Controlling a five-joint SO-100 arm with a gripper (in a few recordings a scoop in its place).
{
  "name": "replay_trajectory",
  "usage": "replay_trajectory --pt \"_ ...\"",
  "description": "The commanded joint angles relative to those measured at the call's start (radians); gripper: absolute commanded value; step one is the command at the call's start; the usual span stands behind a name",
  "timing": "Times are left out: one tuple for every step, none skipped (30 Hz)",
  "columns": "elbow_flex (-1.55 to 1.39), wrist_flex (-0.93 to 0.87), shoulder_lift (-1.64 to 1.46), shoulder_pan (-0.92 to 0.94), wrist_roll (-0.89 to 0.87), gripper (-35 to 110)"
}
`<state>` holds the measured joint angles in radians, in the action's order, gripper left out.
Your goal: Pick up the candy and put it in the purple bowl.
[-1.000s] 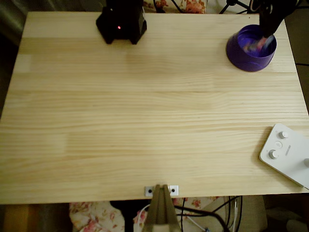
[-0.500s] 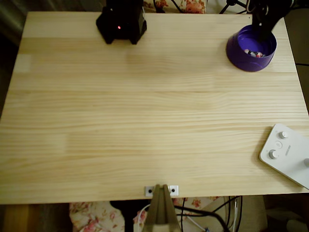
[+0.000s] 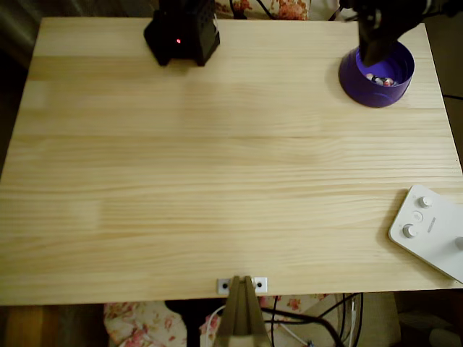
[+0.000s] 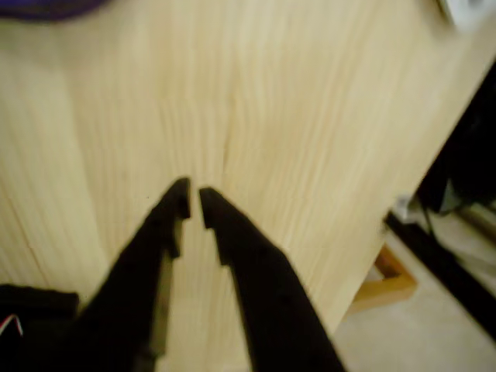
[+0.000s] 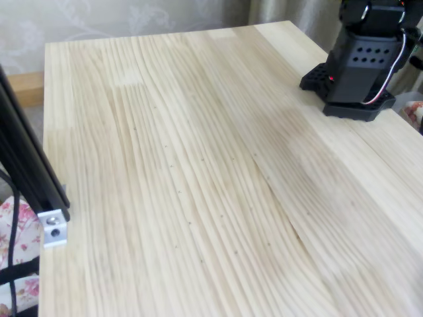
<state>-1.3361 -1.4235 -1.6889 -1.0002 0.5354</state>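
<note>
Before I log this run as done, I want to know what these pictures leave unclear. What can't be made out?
- Candy: in the overhead view, tiny bright bits in the purple bowl; too small to count.
- Bowl's far rim: covered by the arm in the overhead view.
- Gripper: blurred in the wrist view; tips nearly together, nothing visible between.
- White device: cut by the overhead view's right edge.

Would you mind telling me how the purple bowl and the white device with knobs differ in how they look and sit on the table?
In the overhead view, the purple bowl is round, deep and dark, while the white device is flat, angular and pale. The bowl holds the candy; the device carries only knobs. The bowl sits at the far right corner, partly under the arm; the device sits by the near right corner. Both rest on the wooden table.
</note>
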Motion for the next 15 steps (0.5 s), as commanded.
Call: replay_trajectory --pt "-0.031 -0.006 -0.207 0.103 -0.008 -1" --pt "-0.046 0.0 -0.235 0.138 -0.023 -1" --pt "-0.055 -0.002 -0.259 0.17 -0.032 -1" --pt "-0.067 -0.011 -0.284 0.202 -0.034 -1" --pt "-0.086 -0.021 -0.31 0.236 -0.025 -1" --pt "-0.11 -0.029 -0.341 0.268 -0.006 -1" --pt "-0.144 -0.029 -0.374 0.304 0.015 -1" --pt "-0.193 -0.006 -0.41 0.341 0.009 -1" --pt "-0.244 0.02 -0.446 0.379 -0.012 -1" --pt "-0.295 0.046 -0.485 0.416 -0.038 -1" --pt "-0.347 0.077 -0.52 0.453 -0.1 -1" --pt "-0.391 0.1 -0.557 0.485 -0.141 -1" --pt "-0.428 0.115 -0.586 0.514 -0.17 -1" --pt "-0.46 0.126 -0.611 0.545 -0.202 -1" --pt "-0.488 0.132 -0.632 0.571 -0.233 -1"
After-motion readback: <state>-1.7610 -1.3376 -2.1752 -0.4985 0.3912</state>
